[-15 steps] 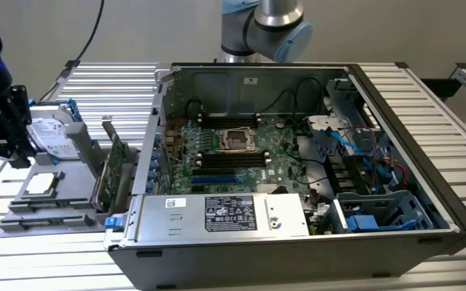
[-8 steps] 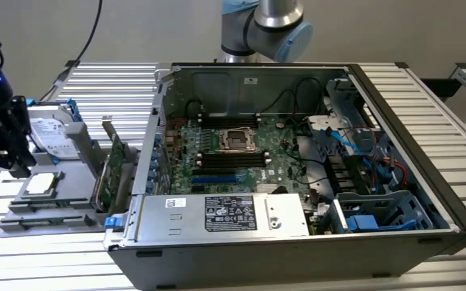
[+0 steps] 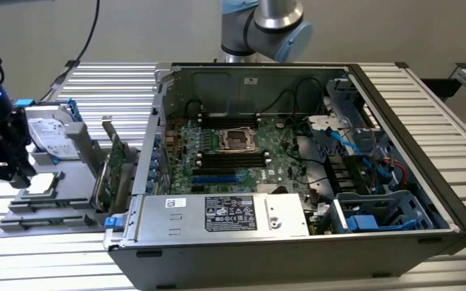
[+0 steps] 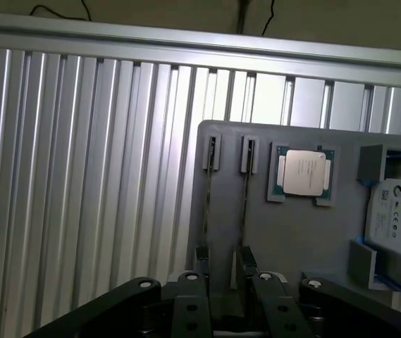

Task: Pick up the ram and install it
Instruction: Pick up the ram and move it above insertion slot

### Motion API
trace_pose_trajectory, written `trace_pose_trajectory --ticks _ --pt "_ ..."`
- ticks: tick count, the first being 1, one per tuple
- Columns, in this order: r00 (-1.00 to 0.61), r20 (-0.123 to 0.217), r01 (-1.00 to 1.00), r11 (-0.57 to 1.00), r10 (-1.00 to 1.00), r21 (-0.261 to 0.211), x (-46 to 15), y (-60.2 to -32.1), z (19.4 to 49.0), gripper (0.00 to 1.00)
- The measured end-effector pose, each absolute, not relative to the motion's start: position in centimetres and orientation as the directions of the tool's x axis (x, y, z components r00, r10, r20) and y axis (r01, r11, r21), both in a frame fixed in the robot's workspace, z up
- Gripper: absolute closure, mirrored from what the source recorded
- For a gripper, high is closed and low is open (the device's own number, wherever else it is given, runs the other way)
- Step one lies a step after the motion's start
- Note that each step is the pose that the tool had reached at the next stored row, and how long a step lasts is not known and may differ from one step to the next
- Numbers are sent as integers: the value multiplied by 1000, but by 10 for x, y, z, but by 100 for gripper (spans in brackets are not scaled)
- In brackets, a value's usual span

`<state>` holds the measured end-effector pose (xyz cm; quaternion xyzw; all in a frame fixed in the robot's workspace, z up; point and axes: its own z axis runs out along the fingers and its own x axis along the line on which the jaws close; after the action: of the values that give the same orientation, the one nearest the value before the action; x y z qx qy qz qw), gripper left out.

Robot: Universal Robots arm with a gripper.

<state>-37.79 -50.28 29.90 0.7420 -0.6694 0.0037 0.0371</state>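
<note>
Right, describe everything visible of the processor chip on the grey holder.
The processor chip is a flat square with a pale silvery metal lid and a thin green board edge around it. It lies lid up in a shallow pocket of the grey holder, kept in by raised grey tabs at its corners. Two thin ram sticks stand on edge in slots to one side, apart from it; a hard drive sits on the other. Nothing grips it.

The ribbed aluminium table bears a grey parts holder beside an open computer case.
</note>
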Motion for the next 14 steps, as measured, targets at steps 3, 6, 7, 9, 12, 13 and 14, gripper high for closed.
trace_pose_trajectory --ticks 3,6,7,9,12,13,14 --pt "104 55 -994 -101 -993 50 -379 -505 294 70" --pt "102 54 -994 -100 -993 50 -379 -509 288 70" --pt "101 53 -994 -98 -993 50 -379 -510 286 70" --pt "94 52 -995 -91 -994 49 -379 -512 283 70" --pt "81 52 -996 -78 -995 49 -379 -514 277 70" --pt "76 51 -996 -74 -996 49 -379 -514 275 70" --pt "73 51 -996 -71 -996 49 -379 -514 274 70"
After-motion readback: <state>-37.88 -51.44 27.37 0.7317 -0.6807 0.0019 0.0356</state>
